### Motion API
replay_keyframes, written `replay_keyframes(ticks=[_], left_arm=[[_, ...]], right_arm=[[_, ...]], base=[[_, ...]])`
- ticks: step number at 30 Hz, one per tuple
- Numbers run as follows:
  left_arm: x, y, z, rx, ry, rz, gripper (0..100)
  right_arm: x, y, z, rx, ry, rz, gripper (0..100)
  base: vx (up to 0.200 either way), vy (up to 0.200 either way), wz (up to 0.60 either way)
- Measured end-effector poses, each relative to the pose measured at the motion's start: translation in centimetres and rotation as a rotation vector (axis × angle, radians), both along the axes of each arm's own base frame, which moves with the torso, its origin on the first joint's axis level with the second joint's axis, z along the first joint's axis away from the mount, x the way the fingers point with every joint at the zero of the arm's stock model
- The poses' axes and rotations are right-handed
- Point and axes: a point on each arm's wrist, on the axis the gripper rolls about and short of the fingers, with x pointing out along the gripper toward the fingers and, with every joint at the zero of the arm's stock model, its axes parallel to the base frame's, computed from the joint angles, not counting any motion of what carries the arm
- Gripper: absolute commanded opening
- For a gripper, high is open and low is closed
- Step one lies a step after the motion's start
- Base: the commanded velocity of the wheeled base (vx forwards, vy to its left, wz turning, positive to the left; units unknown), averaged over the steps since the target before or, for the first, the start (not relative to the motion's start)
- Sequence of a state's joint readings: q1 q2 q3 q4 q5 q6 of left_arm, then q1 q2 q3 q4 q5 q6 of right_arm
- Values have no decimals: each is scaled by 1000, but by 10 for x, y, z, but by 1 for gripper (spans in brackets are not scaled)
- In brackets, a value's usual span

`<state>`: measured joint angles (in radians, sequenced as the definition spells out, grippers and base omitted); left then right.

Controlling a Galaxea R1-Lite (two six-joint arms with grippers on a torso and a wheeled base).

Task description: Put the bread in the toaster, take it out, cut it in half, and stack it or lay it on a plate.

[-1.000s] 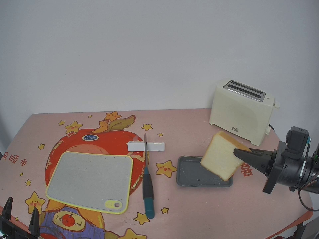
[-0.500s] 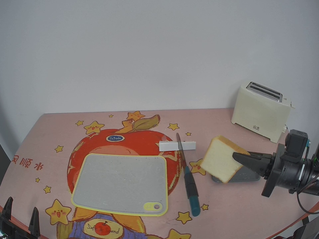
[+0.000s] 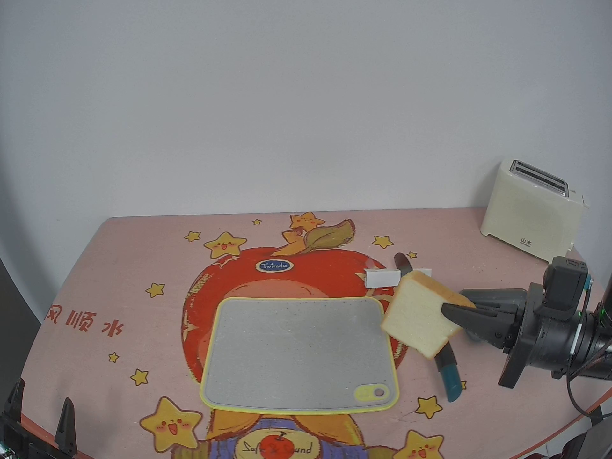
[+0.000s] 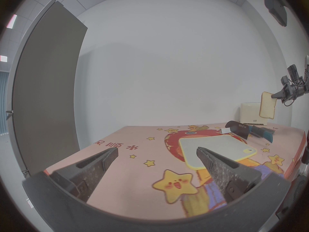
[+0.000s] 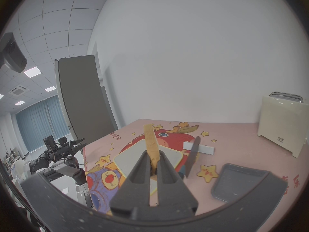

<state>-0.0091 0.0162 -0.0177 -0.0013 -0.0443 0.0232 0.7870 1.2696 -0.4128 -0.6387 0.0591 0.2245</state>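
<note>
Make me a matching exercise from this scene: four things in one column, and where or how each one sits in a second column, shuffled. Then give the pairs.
Column one
1. bread
2. toaster
3. cutting board
4. knife

Column two
A. lying flat on the middle of the table
B. blade laid across the white block
C. gripped by the right tool, off the table
D. standing at the table's far right corner

Pairs: 1-C, 2-D, 3-A, 4-B
</note>
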Motion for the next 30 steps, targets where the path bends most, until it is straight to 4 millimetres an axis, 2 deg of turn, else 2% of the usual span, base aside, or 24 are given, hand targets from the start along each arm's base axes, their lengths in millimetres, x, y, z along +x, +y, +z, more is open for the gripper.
replay_keyframes(ticks=[14,26,30], left_arm=[[0,0,0,0,0,1,100],[0,0,0,0,0,2,100],[0,0,0,-1,0,2,100]], right_arm=[[1,12,-14,-27,64,35,0],[-5,34,-28,15,234,91,0],[-4,39,-32,-1,250,98,0]], base=[[0,0,0],[0,0,0],[-200,0,0]])
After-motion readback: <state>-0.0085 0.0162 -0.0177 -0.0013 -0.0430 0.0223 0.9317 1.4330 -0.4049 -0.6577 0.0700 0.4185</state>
